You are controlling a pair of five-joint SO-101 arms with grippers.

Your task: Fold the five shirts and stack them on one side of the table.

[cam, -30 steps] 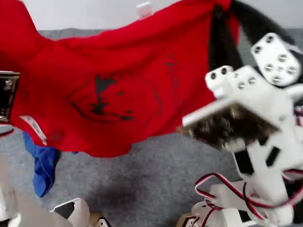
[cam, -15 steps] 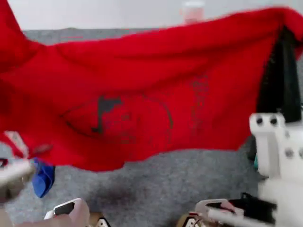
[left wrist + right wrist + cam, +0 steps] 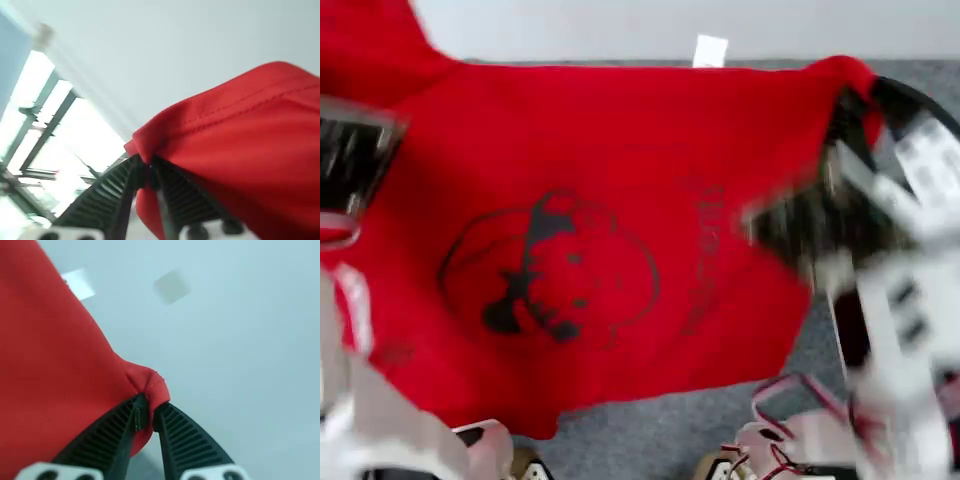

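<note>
the red shirt hangs spread above the table, long way running from left edge to right edge. left gripper and right gripper are each pinched tight on one top corner, so neither arm's nearer, i reckon.

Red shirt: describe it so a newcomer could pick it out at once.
Above the grey table, one wide cloth is held spread out. That is the red shirt, pinched at its edge by the left gripper and the right gripper. Its bright red and the dark round drawing at its middle set it apart.
</note>
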